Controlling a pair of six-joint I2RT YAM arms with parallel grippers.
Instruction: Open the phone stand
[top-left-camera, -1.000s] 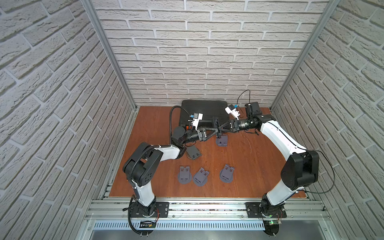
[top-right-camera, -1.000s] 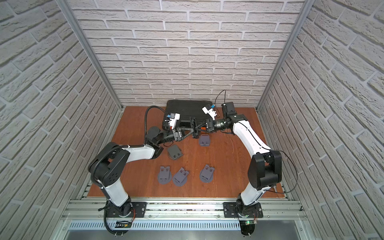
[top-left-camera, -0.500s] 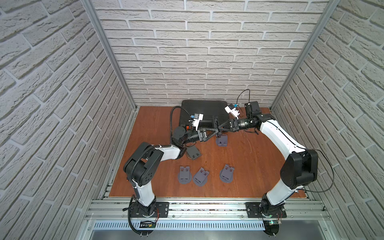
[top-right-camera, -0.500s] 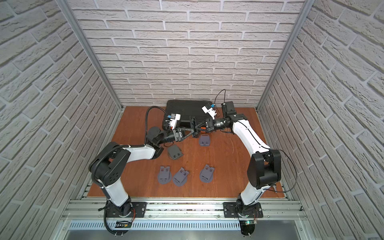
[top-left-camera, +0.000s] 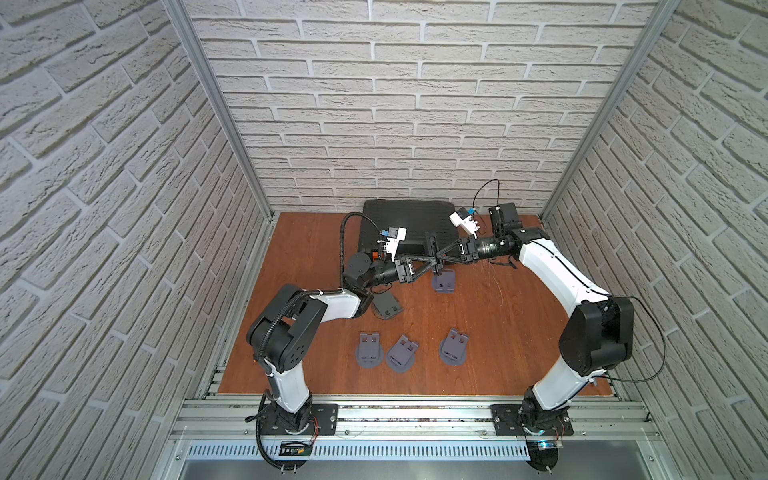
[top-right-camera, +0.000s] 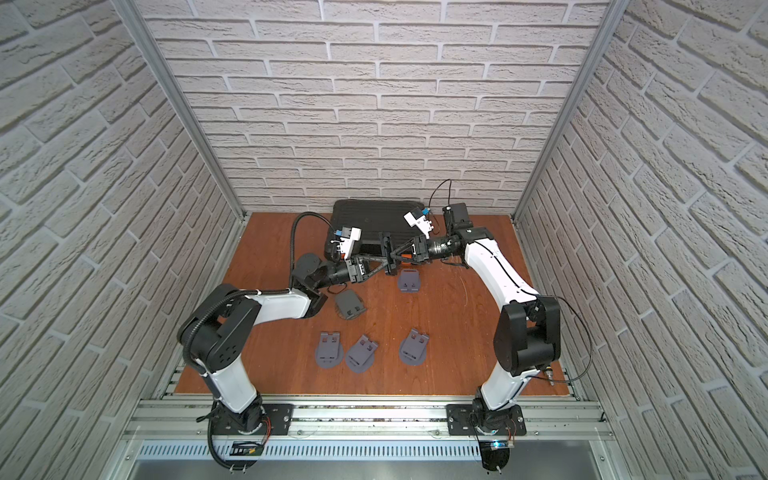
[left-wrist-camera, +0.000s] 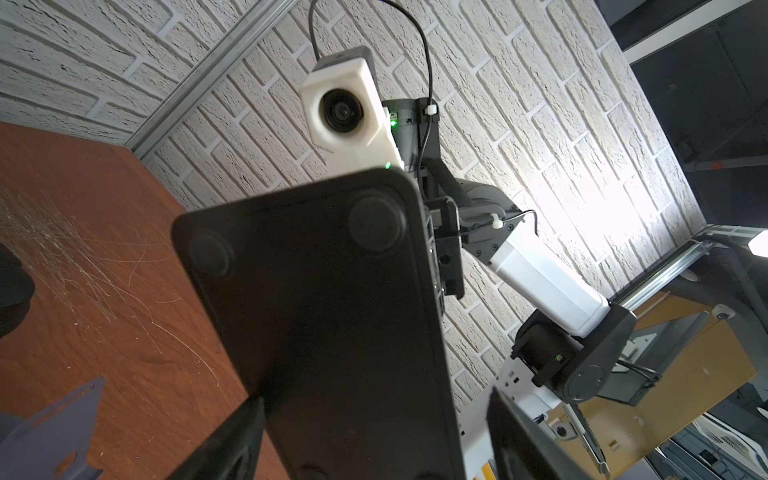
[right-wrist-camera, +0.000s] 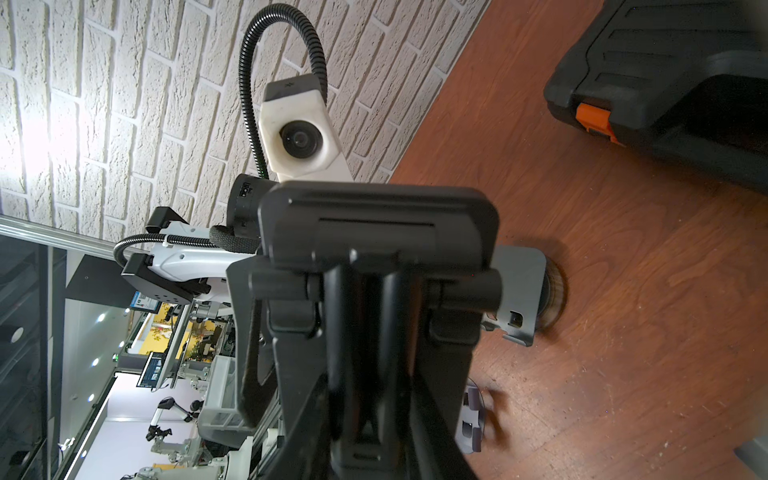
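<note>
Two robot arms meet above the middle of a reddish wooden worktop (top-left-camera: 498, 332), with a black folding phone stand (top-left-camera: 430, 246) held in the air between them, clear of the surface.

The right end effector (top-left-camera: 443, 258) is closed narrowly on the stand; its wrist view shows the hinge barrel and a slotted plate right at its jaws. The left end effector (top-left-camera: 432, 262) stands wide, straddling the stand's flat base plate. In the left wrist view, a finger (left-wrist-camera: 237, 440) sits at one edge of the plate and a gap shows at the other edge, so it does not look clamped.

The stand is matte black, and its base plate (left-wrist-camera: 332, 311) carries round rubber feet. Its parts appear to sit at an angle to each other, so the opening looks partly done. It has yet to be spread fully and set down.

Five grey stands (top-left-camera: 402, 352) lie flat on the worktop nearer the arm bases. A black tool case (top-left-camera: 407, 216) with an orange latch sits at the back.
</note>
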